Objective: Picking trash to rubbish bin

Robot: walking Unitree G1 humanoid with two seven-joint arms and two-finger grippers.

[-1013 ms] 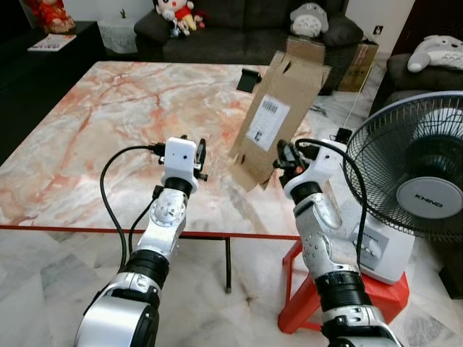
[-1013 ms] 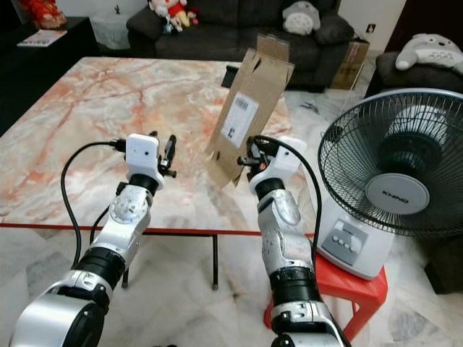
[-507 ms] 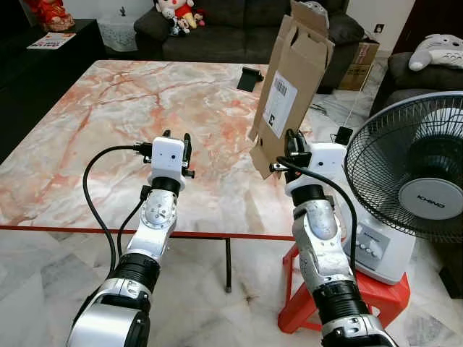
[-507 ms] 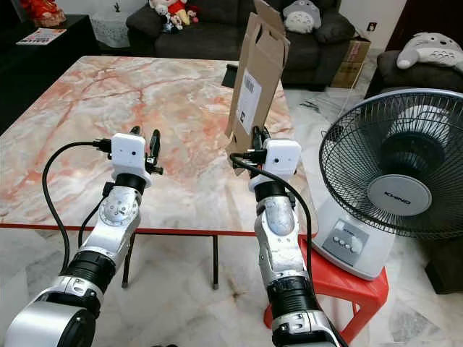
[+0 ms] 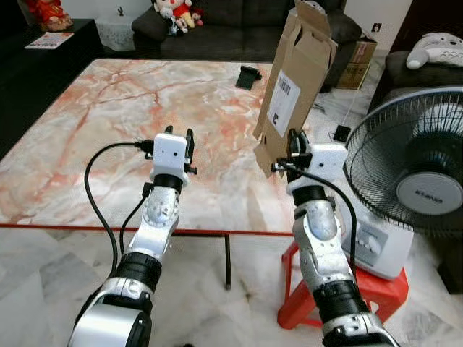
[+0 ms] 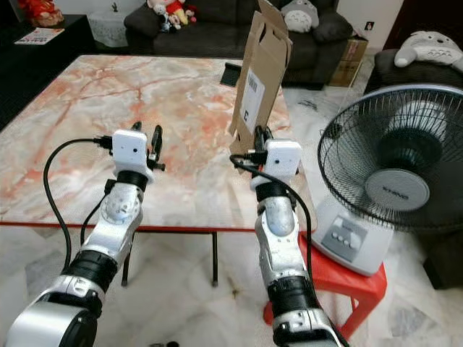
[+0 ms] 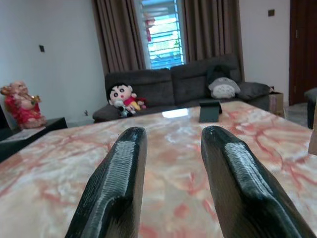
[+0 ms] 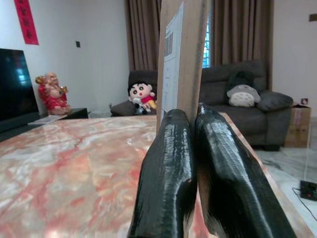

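Note:
A flattened brown cardboard box (image 5: 293, 87) with a white barcode label stands nearly upright above the marble table's (image 5: 108, 123) right edge. My right gripper (image 5: 291, 142) is shut on its lower end; the right wrist view has both black fingers (image 8: 171, 163) pressed against the cardboard (image 8: 181, 54). My left gripper (image 5: 178, 137) is raised over the table's front part, open with nothing between its fingers (image 7: 116, 188).
A large standing fan (image 5: 416, 188) sits on a red stool (image 5: 340, 289) close to my right arm. A small black stand (image 5: 248, 76) rests at the table's far side. A dark sofa (image 5: 239, 29) with plush toys lies behind. Marble floor spreads below.
The right gripper has lifted the cardboard from a leaning tilt to almost vertical. My left arm shifted slightly left and stayed open.

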